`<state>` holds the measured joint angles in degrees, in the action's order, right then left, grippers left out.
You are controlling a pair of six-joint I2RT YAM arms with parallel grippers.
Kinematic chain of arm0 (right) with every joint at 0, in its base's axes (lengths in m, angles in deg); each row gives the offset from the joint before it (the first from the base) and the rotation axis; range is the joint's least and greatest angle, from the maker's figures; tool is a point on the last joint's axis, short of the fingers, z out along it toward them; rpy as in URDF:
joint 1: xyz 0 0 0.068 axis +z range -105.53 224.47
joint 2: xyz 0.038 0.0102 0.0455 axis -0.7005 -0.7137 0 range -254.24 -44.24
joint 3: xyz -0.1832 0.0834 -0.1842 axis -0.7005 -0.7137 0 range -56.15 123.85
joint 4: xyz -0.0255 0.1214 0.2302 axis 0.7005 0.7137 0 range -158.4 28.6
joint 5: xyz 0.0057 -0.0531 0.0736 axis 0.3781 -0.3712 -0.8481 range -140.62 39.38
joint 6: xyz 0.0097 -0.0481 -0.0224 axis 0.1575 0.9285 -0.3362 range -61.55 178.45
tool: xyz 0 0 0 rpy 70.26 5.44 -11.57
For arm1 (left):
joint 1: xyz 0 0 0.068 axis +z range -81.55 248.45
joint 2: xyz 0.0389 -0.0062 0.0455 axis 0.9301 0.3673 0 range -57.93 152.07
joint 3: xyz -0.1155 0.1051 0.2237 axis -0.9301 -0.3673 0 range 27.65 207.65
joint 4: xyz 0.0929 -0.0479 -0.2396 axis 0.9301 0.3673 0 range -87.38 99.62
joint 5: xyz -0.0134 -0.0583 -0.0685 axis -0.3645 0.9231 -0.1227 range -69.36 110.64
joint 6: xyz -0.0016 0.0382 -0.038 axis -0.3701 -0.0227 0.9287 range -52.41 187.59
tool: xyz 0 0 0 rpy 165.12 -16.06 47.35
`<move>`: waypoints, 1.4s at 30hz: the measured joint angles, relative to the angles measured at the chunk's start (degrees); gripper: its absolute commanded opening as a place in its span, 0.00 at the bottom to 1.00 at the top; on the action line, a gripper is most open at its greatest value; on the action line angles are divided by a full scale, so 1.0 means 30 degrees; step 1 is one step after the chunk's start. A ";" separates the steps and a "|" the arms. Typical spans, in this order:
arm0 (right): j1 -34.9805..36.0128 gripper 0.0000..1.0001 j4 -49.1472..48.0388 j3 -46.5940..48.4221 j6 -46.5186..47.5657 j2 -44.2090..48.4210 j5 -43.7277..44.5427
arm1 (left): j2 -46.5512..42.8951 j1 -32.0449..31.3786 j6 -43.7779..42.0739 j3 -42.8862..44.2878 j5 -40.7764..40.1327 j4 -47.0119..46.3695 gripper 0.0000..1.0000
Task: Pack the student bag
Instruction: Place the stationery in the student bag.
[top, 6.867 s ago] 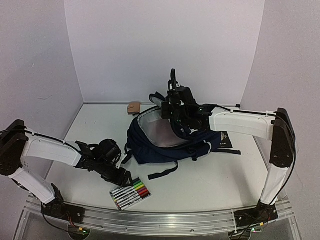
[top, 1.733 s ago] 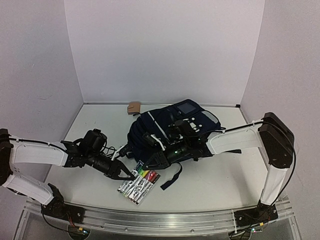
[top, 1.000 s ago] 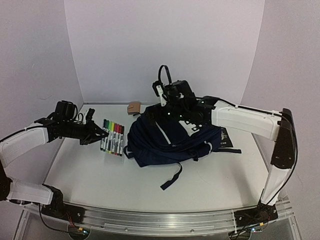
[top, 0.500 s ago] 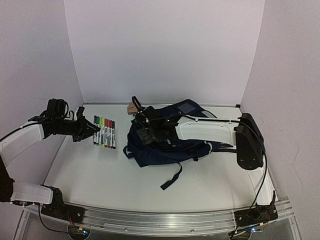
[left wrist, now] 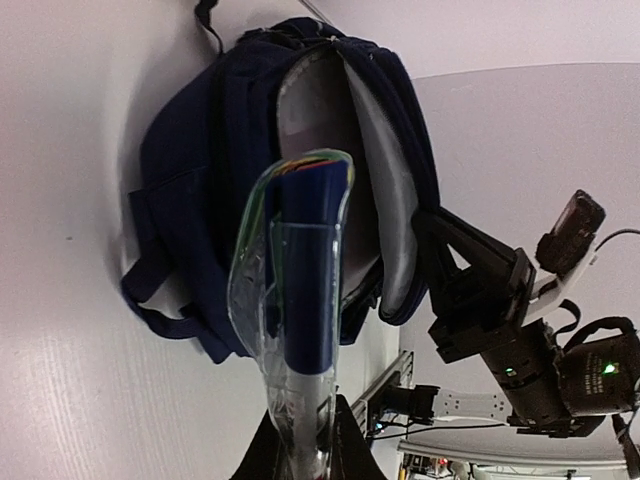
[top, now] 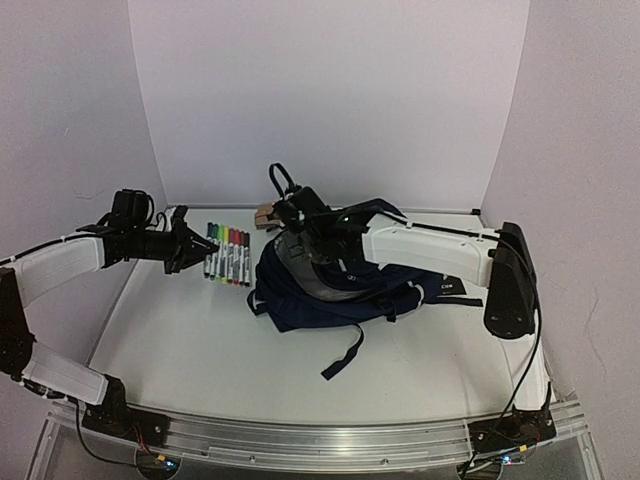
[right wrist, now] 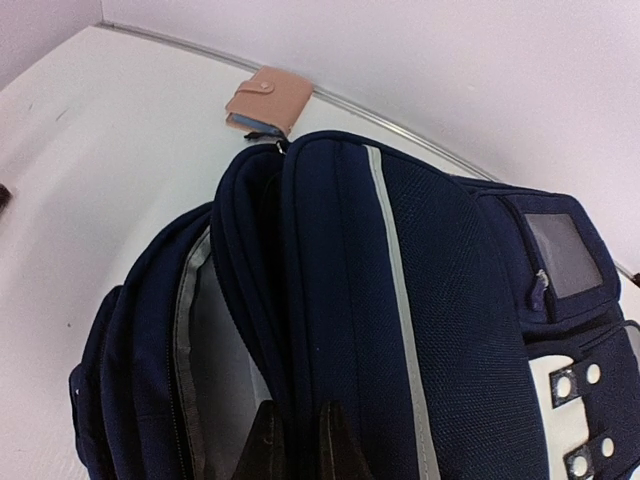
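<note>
White table [top: 190,350] under lilac walls [top: 330,90], from left: clamps clear marker pack [top: 228,258] in clenched left gripper [top: 190,248], shows navy student bag [top: 330,295] mid-table gaping on grey lining, white piping along flap, pinches that flap's edge in right gripper [right wrist: 292,440].

Overhead: right gripper [top: 291,222] tips lost in the backpack [top: 330,300] flap, and it half-covers the wallet [top: 264,213] at 11 o'clock. Black flat thing [top: 446,281] at 3 o'clock is mostly under the backpack, print unreadable, maybe a booklet. Left wrist: marker pack [left wrist: 296,300] blurred, left gripper [left wrist: 298,455] cut off at 6 o'clock. Right wrist: backpack cropped at 3 and 6.
</note>
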<state>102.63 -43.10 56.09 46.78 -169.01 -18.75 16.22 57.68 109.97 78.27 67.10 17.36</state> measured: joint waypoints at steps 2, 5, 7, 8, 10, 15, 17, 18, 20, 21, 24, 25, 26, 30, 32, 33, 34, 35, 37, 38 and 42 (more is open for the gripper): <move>-0.0134 0.00 0.0277 0.0265 -0.0227 0.0673 0.0015 | 0.0504 -0.0875 0.0755 0.0203 0.0003 -0.1078 0.00; -0.0434 0.00 0.0713 0.0600 -0.0649 0.1562 -0.0029 | 0.1618 -0.2357 0.1868 0.0712 -0.0018 -0.2734 0.00; -0.0550 0.00 0.1022 0.0808 -0.0989 0.1987 -0.0139 | 0.2593 -0.3219 0.2565 0.1067 -0.0050 -0.3958 0.00; -0.0571 0.00 0.1083 0.0867 -0.1175 0.2138 -0.0218 | 0.3088 -0.3594 0.2911 0.1185 -0.0061 -0.4530 0.00; -0.0549 0.00 0.1194 0.0919 -0.1496 0.2325 -0.0468 | 0.4053 -0.4206 0.3396 0.1352 -0.0323 -0.5437 0.00; -0.0199 0.00 0.1164 0.0927 -0.2236 0.2397 -0.1201 | 0.6562 -0.5318 0.4292 0.2564 -0.1493 -0.6907 0.00; 0.0001 0.00 0.1142 0.0927 -0.2443 0.2397 -0.1386 | 0.7782 -0.5865 0.4690 0.3310 -0.2115 -0.8061 0.00; 0.0107 0.00 0.1102 0.0927 -0.2561 0.2397 -0.1470 | 0.8374 -0.6123 0.4919 0.3696 -0.2395 -0.8592 0.00; 0.0314 0.00 0.0986 0.0927 -0.2791 0.2397 -0.1695 | 0.9684 -0.6663 0.5493 0.4387 -0.2834 -1.0033 0.00; 0.0387 0.00 0.0905 0.0927 -0.2870 0.2397 -0.1798 | 1.0319 -0.6921 0.5809 0.4702 -0.3072 -1.0683 0.00; 0.0568 0.00 0.0663 0.0927 -0.3117 0.2397 -0.2051 | 1.2329 -0.7662 0.6356 0.5819 -0.3841 -1.1856 0.05; 0.0585 0.00 0.0615 0.0927 -0.3173 0.2397 -0.2086 | 1.3088 -0.7960 0.6399 0.6384 -0.4208 -1.2089 0.08; 0.0594 0.00 0.0574 0.0921 -0.3216 0.2403 -0.2113 | 1.3598 -0.8166 0.6414 0.6768 -0.4487 -1.2248 0.12; 0.0587 0.00 0.0344 0.0594 -0.3299 0.2603 -0.1975 | 1.4355 -0.8613 0.6032 0.7855 -0.5592 -1.2284 0.40; 0.0582 0.00 0.0191 0.0247 -0.3325 0.2816 -0.1794 | 1.4454 -0.8714 0.5474 0.8060 -0.6184 -1.2111 0.49; 0.0580 0.00 0.0073 0.0004 -0.3341 0.2965 -0.1657 | 1.4433 -0.8727 0.5256 0.8060 -0.6356 -1.1891 0.53; 0.0580 0.00 -0.0019 -0.0209 -0.3350 0.3099 -0.1509 | 1.4385 -0.8737 0.4958 0.8060 -0.6543 -1.1637 0.56; 0.0580 0.00 -0.0104 -0.0367 -0.3350 0.3200 -0.1383 | 1.4274 -0.8753 0.4588 0.7996 -0.6793 -1.1325 0.59; 0.0589 0.00 -0.0200 -0.0562 -0.3350 0.3327 -0.1172 | 1.3827 -0.8779 0.3930 0.7639 -0.7295 -1.0677 0.65; 0.0602 0.00 -0.0246 -0.0599 -0.3350 0.3356 -0.1039 | 1.3356 -0.8784 0.3590 0.7245 -0.7635 -1.0319 0.67; 0.0651 0.00 -0.0322 -0.0688 -0.3350 0.3375 -0.0523 | 1.0236 -0.8701 0.2649 0.5147 -0.8864 -0.8810 0.76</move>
<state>104.58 -44.06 54.02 36.73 -158.89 -20.32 46.93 31.58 117.92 93.71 40.50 -9.07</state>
